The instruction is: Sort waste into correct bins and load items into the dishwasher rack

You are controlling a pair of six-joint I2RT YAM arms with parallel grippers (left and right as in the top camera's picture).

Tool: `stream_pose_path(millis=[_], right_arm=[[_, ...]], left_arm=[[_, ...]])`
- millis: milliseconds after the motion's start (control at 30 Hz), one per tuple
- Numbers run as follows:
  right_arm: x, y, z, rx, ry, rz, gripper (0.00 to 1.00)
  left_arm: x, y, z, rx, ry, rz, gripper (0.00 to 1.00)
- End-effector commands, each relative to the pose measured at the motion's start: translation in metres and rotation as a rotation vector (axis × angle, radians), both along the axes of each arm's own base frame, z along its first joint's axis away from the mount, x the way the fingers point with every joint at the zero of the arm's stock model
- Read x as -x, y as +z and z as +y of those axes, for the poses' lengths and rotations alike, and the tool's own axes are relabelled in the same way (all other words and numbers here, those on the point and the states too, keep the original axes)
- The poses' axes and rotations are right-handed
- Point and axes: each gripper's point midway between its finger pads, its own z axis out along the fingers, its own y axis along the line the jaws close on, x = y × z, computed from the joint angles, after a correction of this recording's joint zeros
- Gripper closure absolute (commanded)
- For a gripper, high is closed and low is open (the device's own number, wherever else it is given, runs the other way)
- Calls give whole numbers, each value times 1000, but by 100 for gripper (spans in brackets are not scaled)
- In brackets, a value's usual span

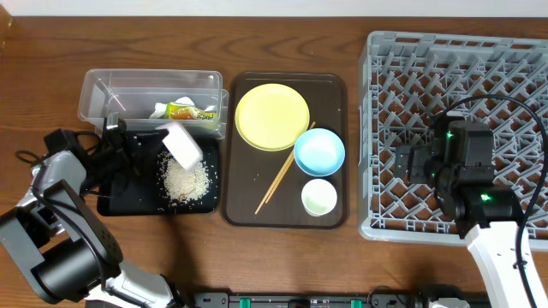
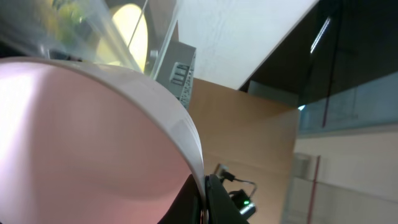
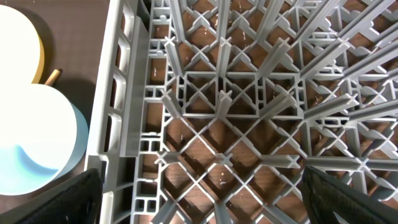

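Left gripper (image 1: 161,137) holds white bowl (image 1: 181,144) tilted over black tray (image 1: 116,204).
Fingers clamp its rim; rice (image 1: 186,180) heaped below. Right gripper (image 1: 408,162) over the rack (image 1: 514,51), fingers wide.

The table (image 1: 257,43) bears clear tub (image 1: 128,90), black tray (image 1: 128,203), brown tray (image 1: 244,184), grey rack (image 1: 514,68).

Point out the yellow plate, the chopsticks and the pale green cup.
yellow plate (image 1: 271,117): overhead view, its centre.
chopsticks (image 1: 276,183): overhead view, mid-length.
pale green cup (image 1: 318,198): overhead view, inside bottom.
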Motion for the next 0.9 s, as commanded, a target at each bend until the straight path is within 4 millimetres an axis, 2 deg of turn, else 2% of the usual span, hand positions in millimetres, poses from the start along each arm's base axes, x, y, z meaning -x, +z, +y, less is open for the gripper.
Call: stream_pose_path(millis=[0,167,367,533,733,867], right_arm=[[-3,9,2,4,4,-24,1],[-3,9,2,3,4,-24,1],[-4,10,2,4,4,-25,1],[-4,10,2,4,4,-26,1],[-4,10,2,3,4,-25,1],[-4,10,2,3,4,-25,1]], left_arm=[[1,3,1,87,13,95,94],[2,4,0,128,15,141,94],[4,12,-12,6,-26,2,94],[12,4,-45,-284,-127,14,94],[24,-5,-96,-666,-293,-48,94],[29,-23,-129,-898,-409,-94,94]])
